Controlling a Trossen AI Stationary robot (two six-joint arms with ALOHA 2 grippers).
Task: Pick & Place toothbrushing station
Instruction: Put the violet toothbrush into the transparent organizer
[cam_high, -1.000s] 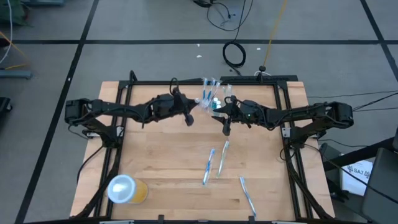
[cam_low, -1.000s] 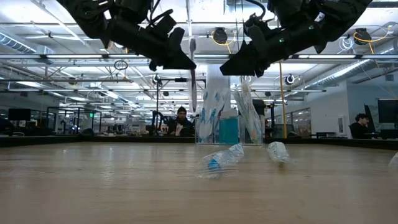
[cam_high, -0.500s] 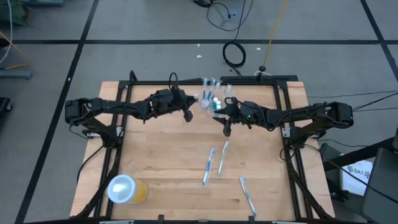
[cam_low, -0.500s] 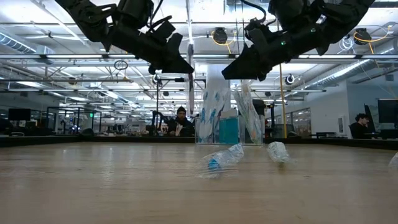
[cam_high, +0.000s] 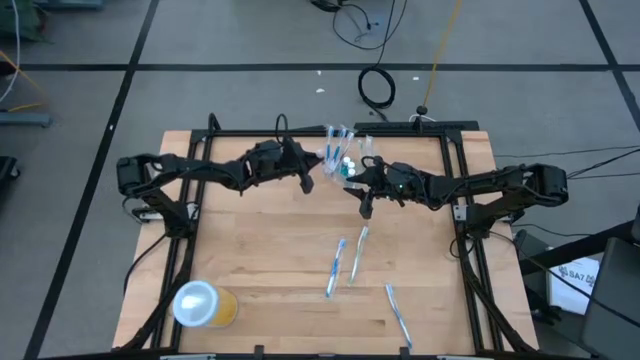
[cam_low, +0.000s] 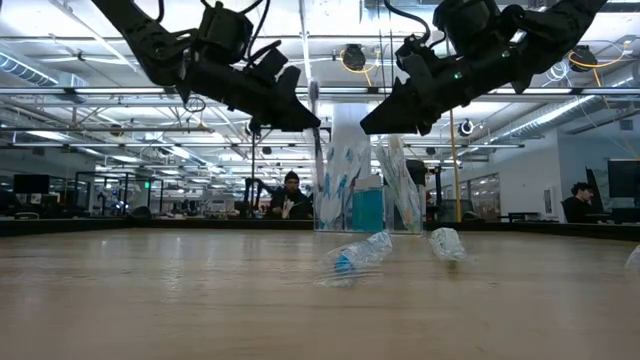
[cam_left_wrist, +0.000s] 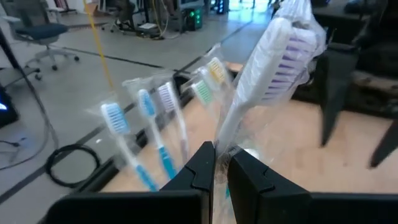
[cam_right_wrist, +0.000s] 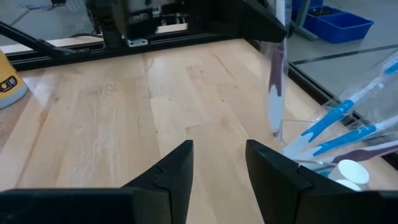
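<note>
A clear plastic cup (cam_high: 340, 160) stands at the table's far middle, holding several blue and white toothbrushes (cam_left_wrist: 146, 134) and a teal tube (cam_low: 367, 210). My left gripper (cam_high: 306, 184) is just left of the cup, above the table, and is shut on a wrapped white toothbrush with purple bristles (cam_left_wrist: 280, 56). My right gripper (cam_high: 365, 208) hangs open and empty just near and right of the cup; it also shows in the right wrist view (cam_right_wrist: 217, 165). Three wrapped toothbrushes (cam_high: 336, 265) (cam_high: 358, 250) (cam_high: 398, 310) lie flat on the table nearer the front. My left gripper pinches the white toothbrush's handle (cam_left_wrist: 222, 146) between its two fingers, through the clear wrapper. The fingers lie across the handle. The brush stands about upright, head up (cam_low: 313, 92), its lower end (cam_right_wrist: 274, 121) hanging below the fingers, clear of the table, beside the cup.
An orange-yellow cup with a white lid (cam_high: 205, 303) lies at the front left corner. The black frame rails (cam_high: 195, 160) run along the table's sides and far edge. Bare wood (cam_high: 260, 240) lies between the cup and the loose toothbrushes. People sit in the room beyond the table.
My left gripper has carried the upright toothbrush a little toward the table's right edge, closer to the clear cup. The brush has stayed upright and clear of the table.
</note>
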